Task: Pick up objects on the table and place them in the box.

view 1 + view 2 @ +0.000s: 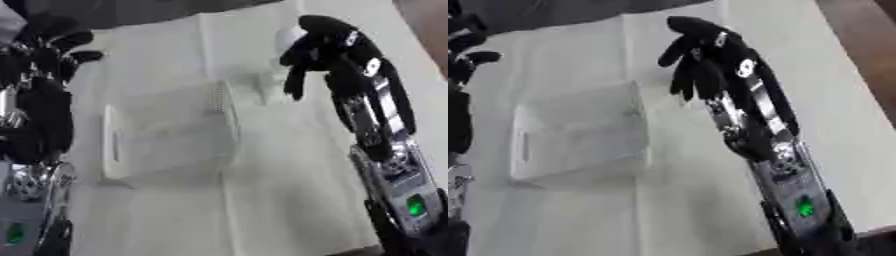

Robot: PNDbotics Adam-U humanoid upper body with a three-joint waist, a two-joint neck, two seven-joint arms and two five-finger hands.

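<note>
White, long obj [289, 37] is sitting on the counter [289, 200] toward the far edge, and it's lying just behind and to the left of the right hand [328, 47], partly hidden by it. In the right eye view the hand is covering it completely, so shape is hard to read; looks long, running from the far edge back toward the box's right side. Can't tell whether hand and obj are touching.

Right hand is hanging over that far area w/ fingers [296, 82] drooping downward, relaxed and spread, holding nothing. Fingertips are over the obj, which is reaching from beyond the fingers to the near side of them.

Clear plastic box [166, 135] is standing near the counter's left side, open top, looking empty as far as can be seen. It's sitting close beside the obj, nearer the robot and to the left.

Left hand [57, 42] is showing at the upper left corner, fingers half-curled, nothing in them, farther from the obj than the right.

Judgement: right hand is the nearer one; it's needing to reach down before closing, then carry back-left to the box.
</note>
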